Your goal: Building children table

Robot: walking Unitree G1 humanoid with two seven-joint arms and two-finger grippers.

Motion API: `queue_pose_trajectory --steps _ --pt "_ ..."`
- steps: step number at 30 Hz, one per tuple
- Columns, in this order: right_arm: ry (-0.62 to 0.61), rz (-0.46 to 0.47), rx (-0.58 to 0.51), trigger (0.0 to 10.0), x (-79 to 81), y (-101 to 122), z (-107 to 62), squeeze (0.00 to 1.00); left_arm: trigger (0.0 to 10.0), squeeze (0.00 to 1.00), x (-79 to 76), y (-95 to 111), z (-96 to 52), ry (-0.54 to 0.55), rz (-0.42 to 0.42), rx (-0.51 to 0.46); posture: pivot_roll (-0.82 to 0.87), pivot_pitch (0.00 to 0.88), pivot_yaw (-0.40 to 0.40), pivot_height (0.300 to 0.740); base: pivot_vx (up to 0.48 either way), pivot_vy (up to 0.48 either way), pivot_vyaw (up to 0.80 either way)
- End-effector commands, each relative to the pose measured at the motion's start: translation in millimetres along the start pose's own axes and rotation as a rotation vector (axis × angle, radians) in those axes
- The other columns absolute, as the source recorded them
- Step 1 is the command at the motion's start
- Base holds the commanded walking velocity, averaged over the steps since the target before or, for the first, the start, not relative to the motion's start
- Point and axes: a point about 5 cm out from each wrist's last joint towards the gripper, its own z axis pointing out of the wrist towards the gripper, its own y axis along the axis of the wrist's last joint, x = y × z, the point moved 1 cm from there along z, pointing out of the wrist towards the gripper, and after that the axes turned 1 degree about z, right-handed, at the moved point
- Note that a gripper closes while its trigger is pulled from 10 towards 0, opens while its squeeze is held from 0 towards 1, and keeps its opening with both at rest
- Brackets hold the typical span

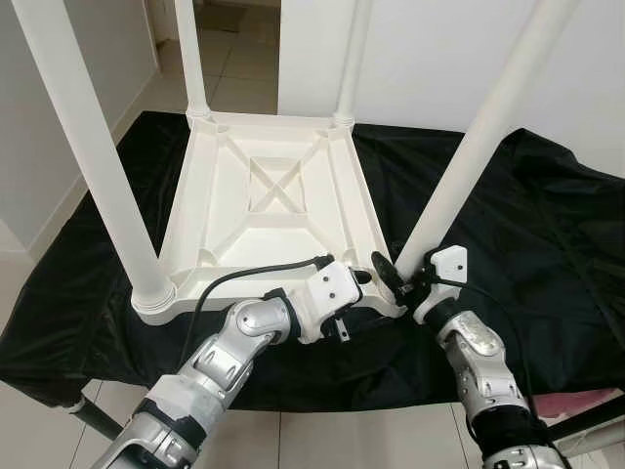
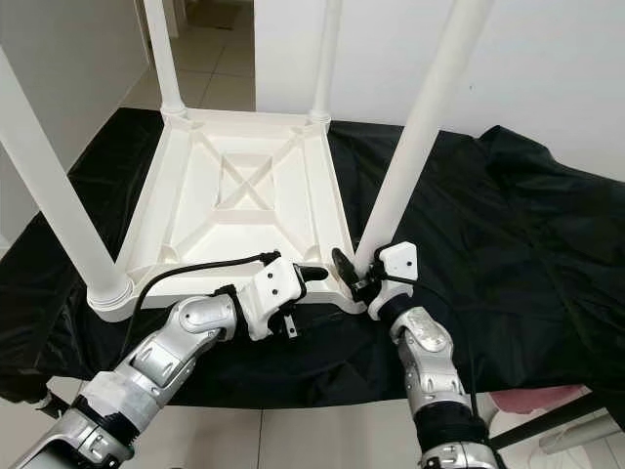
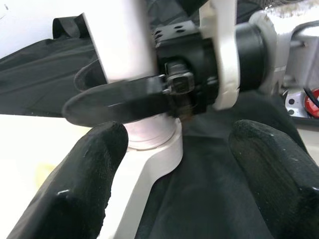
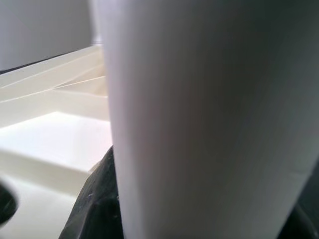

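At the near edge, the left gripper [image 1: 359, 277] reaches in from the left along the near rim of the tabletop [image 1: 264, 195], its black fingers [image 3: 84, 174] spread wide with nothing between them, aimed at the base of the near right leg [image 1: 469, 147]. Just right of it, the right gripper [image 1: 391, 277] is clamped around that leg low down, right above its socket at the tabletop's near right corner; one finger [image 3: 114, 102] wraps across the front of the post. In the right wrist view the leg [image 4: 199, 119] stands very close to the camera, with a dark finger [image 4: 97, 199] pressed to its side.

The white tabletop lies upside down on a black cloth [image 1: 547, 225], ribbed underside up, with a cross-braced square at its middle. The near left leg [image 1: 93, 147] stands upright in its corner socket. Farther off, the far left leg [image 1: 190, 54] and far right leg [image 1: 354, 54] rise from the far corners. Beyond the cloth are a tiled floor [image 1: 239, 63] and a white wall [image 1: 449, 49].
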Motion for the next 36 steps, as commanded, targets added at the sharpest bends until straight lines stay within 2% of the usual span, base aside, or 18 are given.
queue_pose_trajectory --steps 1,4,5,6,8,12,17,24,25,26,27,32,36 --pt "-0.087 0.016 0.047 10.0 -5.0 -8 -6.1 0.0 10.0 0.0 -4.1 -1 2.4 -0.025 -0.004 -0.007 -0.11 0.0 -0.04 0.74 0.0 0.0 0.0" --pt "-0.189 0.043 0.045 10.0 -5.1 -9 -8.4 0.0 10.0 0.0 -4.9 -2 3.5 -0.032 -0.007 -0.01 -0.11 0.0 -0.039 0.74 0.0 0.0 0.0" --pt "-0.325 0.052 0.055 10.0 -4.3 -13 -13.6 0.0 10.0 0.0 -4.9 -1 4.9 -0.037 -0.008 -0.015 -0.12 0.0 -0.036 0.74 0.0 0.0 0.0" --pt "-0.325 0.052 0.055 10.0 -4.3 -13 -13.6 0.0 10.0 0.0 -4.9 -1 4.9 -0.037 -0.008 -0.015 -0.12 0.0 -0.036 0.74 0.0 0.0 0.0" --pt "-0.409 0.05 0.075 10.0 -2.3 -17 -17.5 0.0 10.0 0.0 -4.8 0 6.0 -0.038 -0.008 -0.02 -0.12 0.0 -0.04 0.74 0.0 0.0 0.0" --pt "-0.467 0.058 0.097 10.0 7.2 -23 -19.9 0.0 10.0 0.0 -5.4 1 6.7 -0.041 -0.006 -0.024 -0.11 0.0 -0.043 0.74 0.0 0.0 0.0" --pt "-0.459 0.057 0.091 10.0 18.4 -18 -19.0 0.0 10.0 0.0 -7.4 3 4.9 -0.03 -0.013 -0.03 -0.09 0.0 -0.055 0.74 0.0 0.0 0.0" --pt "-0.451 0.03 0.083 10.0 22.4 -16 -18.8 0.0 10.0 0.0 -10.2 2 3.8 -0.023 -0.022 -0.03 -0.08 0.0 -0.064 0.74 0.0 0.0 0.0" --pt "-0.406 0.029 0.067 10.0 23.6 -14 -19.4 0.71 10.0 0.0 -10.8 2 1.2 -0.01 -0.023 -0.029 -0.07 0.0 -0.075 0.74 0.0 0.0 0.0" --pt "-0.406 0.029 0.067 10.0 23.6 -14 -19.4 0.71 10.0 0.0 -10.8 2 1.2 -0.01 -0.023 -0.029 -0.07 0.0 -0.075 0.74 0.0 0.0 0.0" --pt "-0.388 0.027 0.053 10.0 22.6 -13 -19.9 1.0 10.0 0.0 -10.1 2 0.6 -0.004 -0.023 -0.029 -0.06 0.0 -0.081 0.74 0.0 0.0 0.0" --pt "-0.355 0.023 0.015 10.0 19.0 -8 -21.4 1.0 10.0 0.0 -7.4 3 -0.4 0.015 -0.016 -0.029 -0.04 0.0 -0.088 0.74 0.0 0.0 0.0" --pt "-0.301 -0.001 -0.03 10.0 8.0 -1 -29.1 1.0 10.0 0.0 -6.8 5 -3.8 0.048 -0.014 -0.031 -0.04 0.0 -0.096 0.74 0.0 0.0 0.0"
